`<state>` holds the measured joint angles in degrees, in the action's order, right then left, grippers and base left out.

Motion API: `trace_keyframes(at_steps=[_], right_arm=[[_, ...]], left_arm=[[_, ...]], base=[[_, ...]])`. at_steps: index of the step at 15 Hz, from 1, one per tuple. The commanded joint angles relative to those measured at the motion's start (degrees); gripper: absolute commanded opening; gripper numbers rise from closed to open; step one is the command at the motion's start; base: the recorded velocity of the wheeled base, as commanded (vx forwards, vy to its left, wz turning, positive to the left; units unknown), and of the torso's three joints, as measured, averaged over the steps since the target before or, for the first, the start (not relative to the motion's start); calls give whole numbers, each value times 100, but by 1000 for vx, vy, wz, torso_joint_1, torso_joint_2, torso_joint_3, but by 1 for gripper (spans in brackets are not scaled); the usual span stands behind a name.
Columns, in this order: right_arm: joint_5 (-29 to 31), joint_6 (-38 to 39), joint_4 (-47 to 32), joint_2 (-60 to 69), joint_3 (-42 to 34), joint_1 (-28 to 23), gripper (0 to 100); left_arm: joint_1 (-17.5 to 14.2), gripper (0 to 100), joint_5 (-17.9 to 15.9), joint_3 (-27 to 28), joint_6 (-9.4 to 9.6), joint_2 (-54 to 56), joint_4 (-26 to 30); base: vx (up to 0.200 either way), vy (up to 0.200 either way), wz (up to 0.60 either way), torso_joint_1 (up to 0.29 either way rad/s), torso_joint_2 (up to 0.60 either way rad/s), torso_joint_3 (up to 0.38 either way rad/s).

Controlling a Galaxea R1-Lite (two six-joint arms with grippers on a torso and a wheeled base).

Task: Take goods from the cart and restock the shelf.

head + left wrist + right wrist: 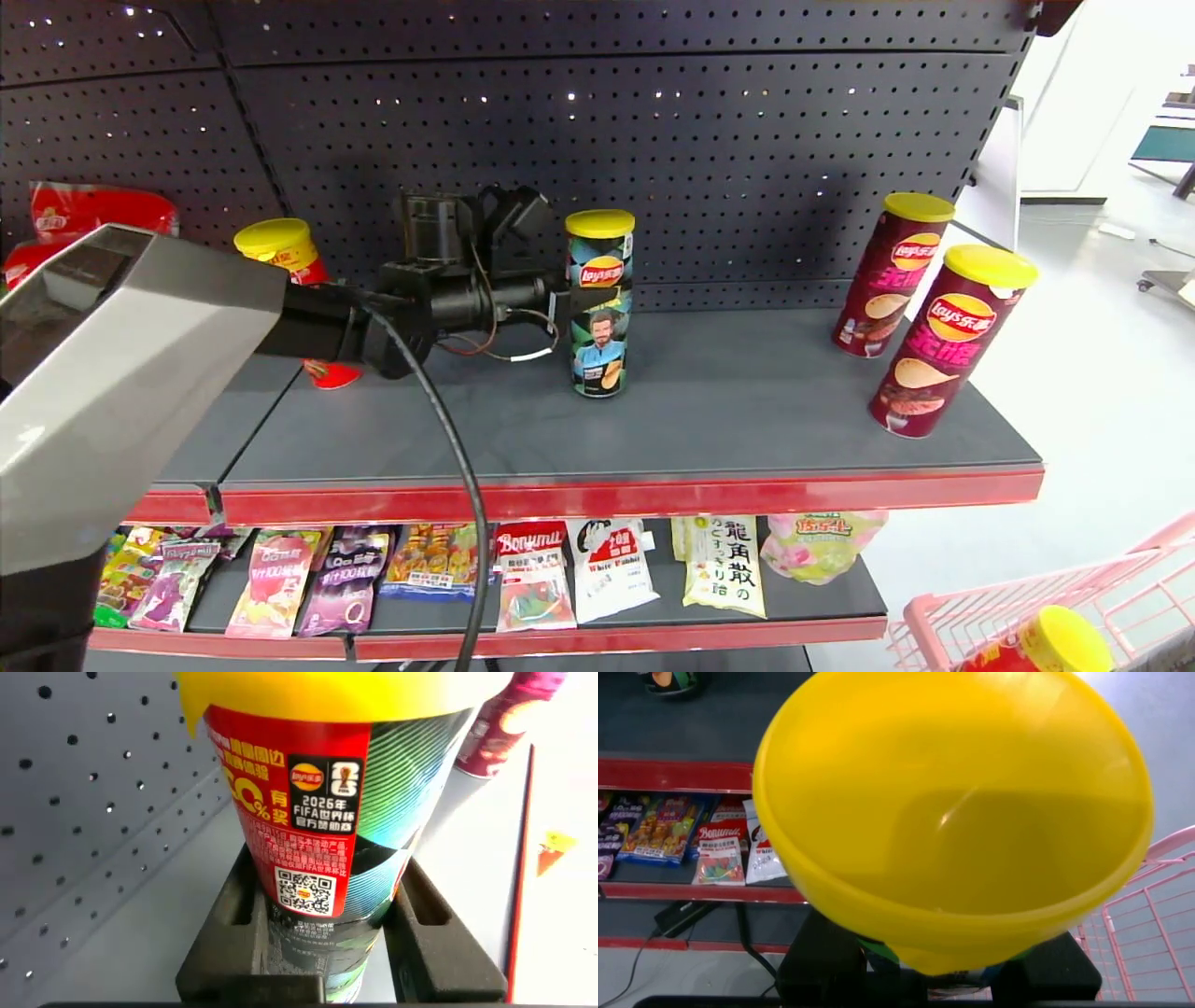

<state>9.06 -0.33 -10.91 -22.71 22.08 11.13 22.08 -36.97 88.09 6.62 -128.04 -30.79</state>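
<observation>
The placing step is judged in hand: the chip can (598,303), upright at mid-shelf (728,420), is clasped by the left tool (322,952) and awaits release, while a second can (952,812) is clamped in the right tool (938,966) out before the shelf.

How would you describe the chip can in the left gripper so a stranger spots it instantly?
On the top shelf, before the pegboard, the chip can stands upright mid-shelf, clamped by the left gripper. Unlike the maroon cans to its right, its black wrap shows a cartoon figure.
</observation>
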Motion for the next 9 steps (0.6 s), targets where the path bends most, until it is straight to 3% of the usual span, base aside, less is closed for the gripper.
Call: trace_keyframes(at_steps=[1,5,9], right_arm=[[0,-2,1,4,7,3,0],[0,-11,1,4,7,3,0],[0,-20,1,4,33,3,0]], left_arm=[[16,0,41,-1101,-3,587,-726],[192,0,50,-2340,-135,974,-1623],[315,0,147,-2613,-222,991,-1992]], base=[[0,0,0,0,0,0],[0,0,0,0,0,0],[0,0,0,0,0,0]])
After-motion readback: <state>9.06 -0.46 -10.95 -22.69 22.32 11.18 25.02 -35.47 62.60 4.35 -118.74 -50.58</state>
